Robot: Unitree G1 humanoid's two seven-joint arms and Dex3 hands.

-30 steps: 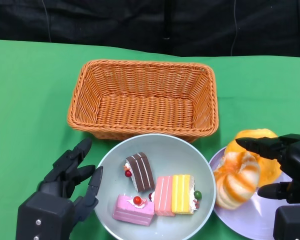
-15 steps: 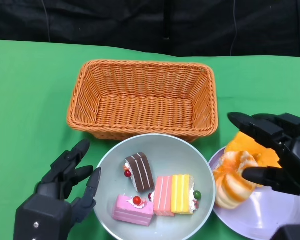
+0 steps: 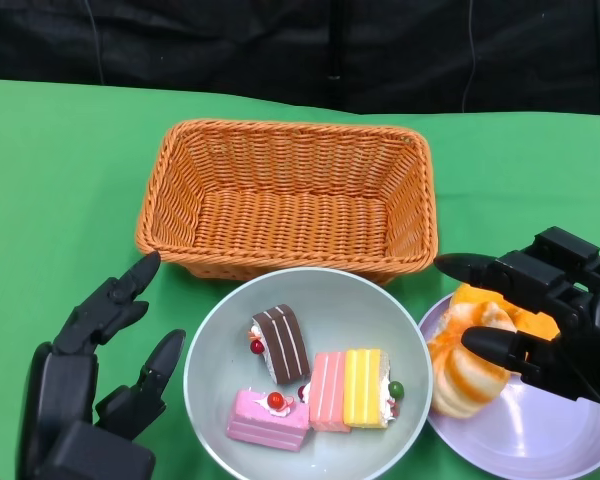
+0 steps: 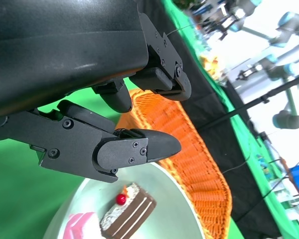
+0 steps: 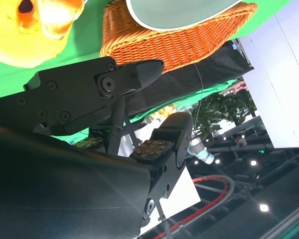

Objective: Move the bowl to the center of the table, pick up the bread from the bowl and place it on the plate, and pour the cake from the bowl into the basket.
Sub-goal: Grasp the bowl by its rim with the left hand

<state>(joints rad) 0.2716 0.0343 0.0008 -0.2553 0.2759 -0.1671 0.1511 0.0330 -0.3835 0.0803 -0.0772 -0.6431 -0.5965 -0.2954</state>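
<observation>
Fingers of the right hand (image 3: 540, 310) are half open over the bread (image 3: 475, 355), holding nothing; the left hand (image 3: 95, 385) is also lying open, just left of the bowl (image 3: 215, 340). The bread, an orange-and-white glazed ring, is sitting on the lavender plate (image 3: 510, 440) at near right. The pale green bowl is holding four cake slices (image 3: 315, 385), brown, pink, pink-yellow; the orange wicker basket (image 3: 285, 195) is standing just beyond it.

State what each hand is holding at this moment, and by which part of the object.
Nothing is held. The left hand is open beside the bowl; the right hand is open above the bread on the plate.
</observation>
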